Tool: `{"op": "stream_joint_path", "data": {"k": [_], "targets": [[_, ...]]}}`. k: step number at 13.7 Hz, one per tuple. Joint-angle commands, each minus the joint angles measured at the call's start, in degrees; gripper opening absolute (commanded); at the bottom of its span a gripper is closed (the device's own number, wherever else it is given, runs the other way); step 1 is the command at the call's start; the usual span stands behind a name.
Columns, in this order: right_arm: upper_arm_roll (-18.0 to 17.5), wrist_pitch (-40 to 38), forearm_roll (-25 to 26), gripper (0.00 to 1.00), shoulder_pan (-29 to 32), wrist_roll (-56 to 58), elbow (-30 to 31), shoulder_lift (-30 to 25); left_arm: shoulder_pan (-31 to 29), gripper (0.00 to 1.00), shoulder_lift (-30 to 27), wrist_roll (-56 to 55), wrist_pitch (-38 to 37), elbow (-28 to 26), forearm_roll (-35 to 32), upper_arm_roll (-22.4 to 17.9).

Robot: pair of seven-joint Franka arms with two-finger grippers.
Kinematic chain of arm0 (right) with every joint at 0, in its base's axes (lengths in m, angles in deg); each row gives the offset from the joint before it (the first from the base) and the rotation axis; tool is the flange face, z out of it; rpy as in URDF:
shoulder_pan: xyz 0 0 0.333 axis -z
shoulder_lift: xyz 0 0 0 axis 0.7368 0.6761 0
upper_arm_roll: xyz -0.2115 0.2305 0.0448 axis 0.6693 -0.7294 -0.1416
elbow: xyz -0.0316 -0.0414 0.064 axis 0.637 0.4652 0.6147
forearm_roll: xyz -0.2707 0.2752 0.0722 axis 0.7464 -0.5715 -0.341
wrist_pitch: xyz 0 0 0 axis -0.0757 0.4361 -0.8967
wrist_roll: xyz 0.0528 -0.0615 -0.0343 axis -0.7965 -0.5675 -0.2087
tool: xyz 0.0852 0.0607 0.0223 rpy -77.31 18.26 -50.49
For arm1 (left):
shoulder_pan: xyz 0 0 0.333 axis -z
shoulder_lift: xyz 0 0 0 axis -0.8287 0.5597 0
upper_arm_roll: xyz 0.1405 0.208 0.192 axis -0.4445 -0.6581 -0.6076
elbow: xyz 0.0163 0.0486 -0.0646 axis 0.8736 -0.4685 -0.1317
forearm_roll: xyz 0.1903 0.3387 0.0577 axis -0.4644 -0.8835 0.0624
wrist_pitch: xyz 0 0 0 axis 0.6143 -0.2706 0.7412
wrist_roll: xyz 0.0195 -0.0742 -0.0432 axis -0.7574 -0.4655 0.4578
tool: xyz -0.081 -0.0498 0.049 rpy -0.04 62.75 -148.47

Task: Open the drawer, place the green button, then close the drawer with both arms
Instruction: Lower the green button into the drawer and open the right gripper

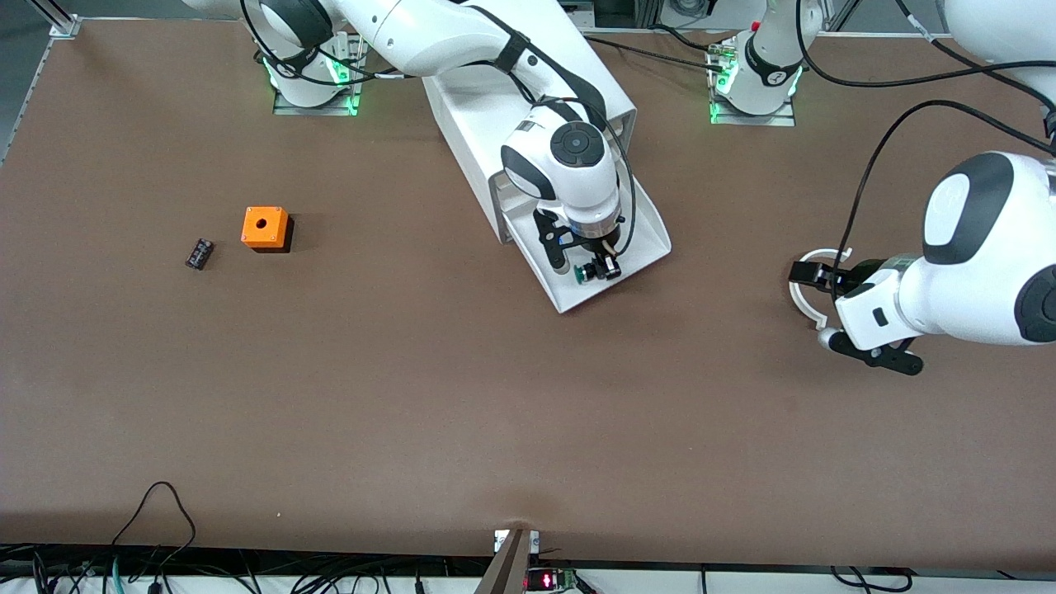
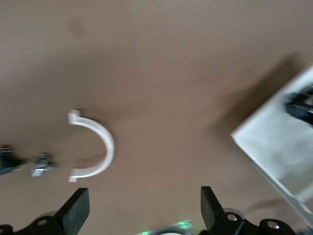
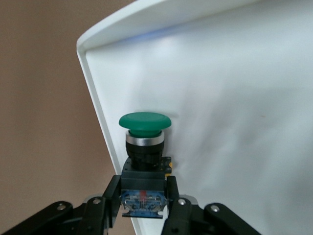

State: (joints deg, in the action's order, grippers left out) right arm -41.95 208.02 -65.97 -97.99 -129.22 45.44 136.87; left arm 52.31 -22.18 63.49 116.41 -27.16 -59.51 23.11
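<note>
Right gripper (image 1: pixel 591 268) is clamped on the button (image 1: pixel 588 271) and hangs over the open drawer (image 1: pixel 639 247), front view. That drawer is pulled out of the white cabinet (image 1: pixel 487 124); the right arm reaches from its base across the cabinet top, wrist pointing down. Left gripper (image 1: pixel 813 276) is high over bare table (image 1: pixel 528 412) toward the left arm's end, beside a white C-shaped ring (image 1: pixel 804 295), forearm nearly level. An orange cube (image 1: pixel 265 227) and a black ribbed component (image 1: pixel 199 253) lie toward the right arm's end.

Left wrist view: left gripper (image 2: pixel 142 208) has its fingers spread wide with nothing between; ring (image 2: pixel 95 147) lies ahead on the table, drawer corner (image 2: pixel 274 142) at the edge.

Right wrist view: fingers (image 3: pixel 178 203) pinch the button's boxy lower body; green cap (image 3: pixel 145 122) stands clear above, over the drawer floor (image 3: pixel 225 127) near its rim.

Judgement: button looks light, rigid and hard plastic; the cap is rounded and likely slippery, so the flat-sided body is the sound hold. Release should sit it well inside the rim.
</note>
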Motion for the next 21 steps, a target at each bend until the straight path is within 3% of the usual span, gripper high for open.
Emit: {"op": "stream_joint_path", "data": {"k": [1, 4, 6, 9, 13, 15, 18, 21], "targets": [[0.6, -0.1, 1.5, 1.00, -0.9, -1.4, -1.3, 0.6, 0.8, 1.00, 0.4, 0.0, 4.3, 3.3, -3.9, -0.5], [0.7, -3.0, 1.5, 1.00, 0.0, -0.3, -1.8, 0.0, 0.4, 1.00, 0.4, -0.3, 6.6, 3.4, -4.0, -1.1], [0.7, -7.7, 1.5, 1.00, 1.3, 6.4, -3.2, -2.0, 0.1, 1.00, 0.4, -1.4, 6.6, 2.8, -3.6, -1.0], [-0.3, -11.0, 0.9, 1.00, 6.0, 13.4, -4.3, -5.2, 0.6, 1.00, 0.5, -10.5, 8.2, 0.7, -3.3, -0.7], [-0.9, -15.0, -2.4, 1.00, 12.9, 30.6, -4.2, -10.5, 0.6, 1.00, 0.1, -22.7, 14.8, -5.5, 1.1, -0.5], [-1.0, -17.6, -4.2, 1.00, 16.9, 39.9, -4.1, -12.5, 0.7, 1.00, 0.1, -29.4, 18.1, -8.9, 1.0, 1.8], [-0.7, -24.3, -5.8, 1.00, 22.4, 56.0, -3.8, -15.4, 1.0, 1.00, 0.1, -42.6, 25.0, -15.4, 0.1, 6.0], [-0.4, -32.7, -5.8, 1.00, 27.8, 73.1, -3.7, -17.6, 4.2, 1.00, 0.1, -48.7, 33.5, -22.2, -0.1, 6.6]]}}
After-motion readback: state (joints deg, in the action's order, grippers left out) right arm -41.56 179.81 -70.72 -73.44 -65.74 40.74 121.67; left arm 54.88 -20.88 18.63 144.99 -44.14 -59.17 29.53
